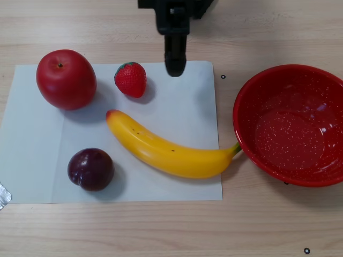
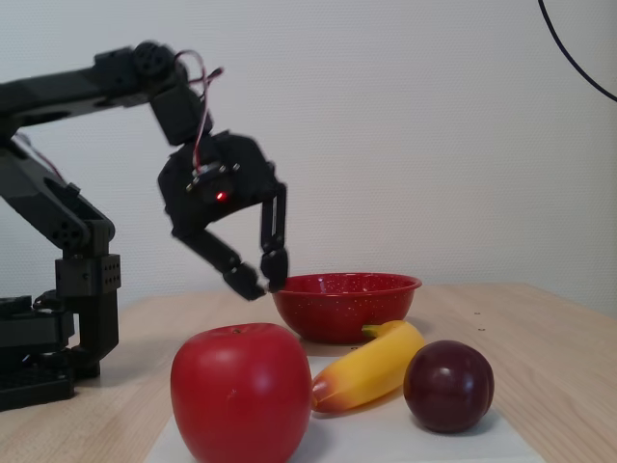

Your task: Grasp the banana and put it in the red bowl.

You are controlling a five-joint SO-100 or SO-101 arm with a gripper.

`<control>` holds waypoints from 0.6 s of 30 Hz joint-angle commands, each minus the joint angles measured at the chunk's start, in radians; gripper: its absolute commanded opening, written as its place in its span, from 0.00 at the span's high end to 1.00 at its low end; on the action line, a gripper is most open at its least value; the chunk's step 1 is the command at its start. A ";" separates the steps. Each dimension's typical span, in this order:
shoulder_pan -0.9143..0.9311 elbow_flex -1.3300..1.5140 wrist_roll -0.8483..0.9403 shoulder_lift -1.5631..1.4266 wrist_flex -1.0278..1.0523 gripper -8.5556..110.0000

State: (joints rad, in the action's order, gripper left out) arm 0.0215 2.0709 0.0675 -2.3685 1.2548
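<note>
In the fixed view we see the black arm (image 2: 87, 145) reaching from the left, its gripper (image 2: 258, 278) hanging in the air above the desk (image 2: 540, 338) with the fingers (image 2: 274, 260) angled toward each other, a narrow gap left at the tips and nothing between them. In the other view the gripper (image 1: 174, 67) shows over the far edge of a white paper sheet (image 1: 182, 101), just right of a strawberry (image 1: 131, 79).

The banana (image 1: 166, 151) lies flat across the sheet, its orange tip to the left and its green stem touching or nearly touching the rim of the red bowl (image 1: 292, 126), which stands empty on the right. An apple (image 1: 66, 79) sits at the far left, and a plum (image 1: 90, 169) at the near left. In the fixed view the banana (image 2: 376, 368) lies between the apple (image 2: 241, 391) and the plum (image 2: 448, 386), with the bowl (image 2: 342, 304) behind.
</note>
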 commanded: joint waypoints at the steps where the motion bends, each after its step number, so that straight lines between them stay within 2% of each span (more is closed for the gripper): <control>1: -0.006 -0.167 0.018 0.061 0.031 0.93; 9: -0.009 -0.494 0.092 0.334 0.150 0.90; 15: -0.009 -0.738 0.141 0.535 0.224 0.86; 18: -0.008 -0.845 0.155 0.624 0.255 0.80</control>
State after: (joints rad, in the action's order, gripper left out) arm 0.0153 1.3407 0.2117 -1.7273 1.4926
